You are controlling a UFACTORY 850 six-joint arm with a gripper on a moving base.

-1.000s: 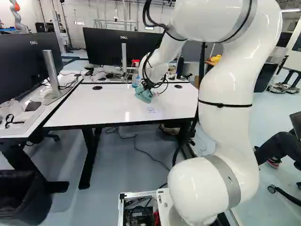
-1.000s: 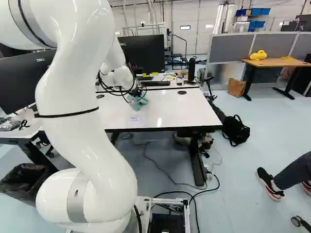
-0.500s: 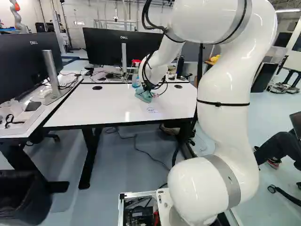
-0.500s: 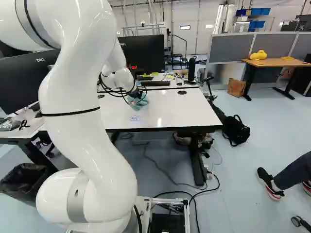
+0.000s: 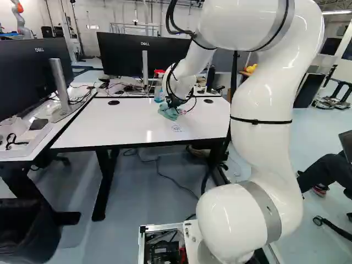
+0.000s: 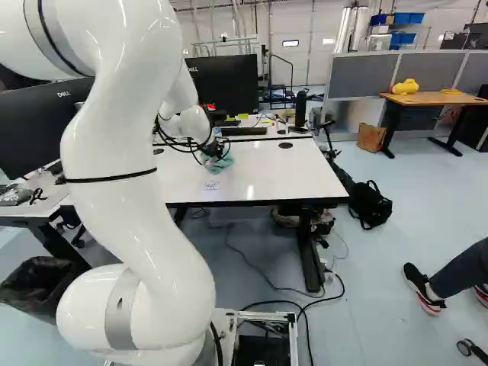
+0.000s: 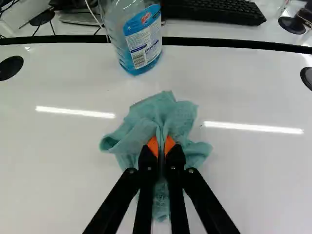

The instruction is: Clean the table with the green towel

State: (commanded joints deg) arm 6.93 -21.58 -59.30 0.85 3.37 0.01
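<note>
My gripper (image 5: 174, 103) is over the white table (image 5: 110, 126), toward its far side in the left base view. Bunched beneath it, the green towel (image 5: 166, 111) lies against the tabletop. The wrist view has both orange pads of my gripper (image 7: 161, 148) pinching a fold of the towel (image 7: 161, 114), whose loose parts spread ahead of and beside the fingers. In the right base view the towel (image 6: 221, 163) shows partly behind cables. A small drawn mark (image 5: 176, 128) is on the tabletop, nearer the base than the towel.
A spray bottle with blue liquid (image 7: 139, 39) stands just ahead of the towel. Beyond are a keyboard (image 7: 214, 10) and a monitor (image 5: 129, 55). Another monitor (image 5: 33, 74) stands at the left. Another robot (image 5: 21, 22) is far back. A black bag (image 6: 370, 204) lies right of the table.
Over the last second the arm's upper part has shifted slightly, and the gripper has moved a little with the towel held. The base has not moved.
</note>
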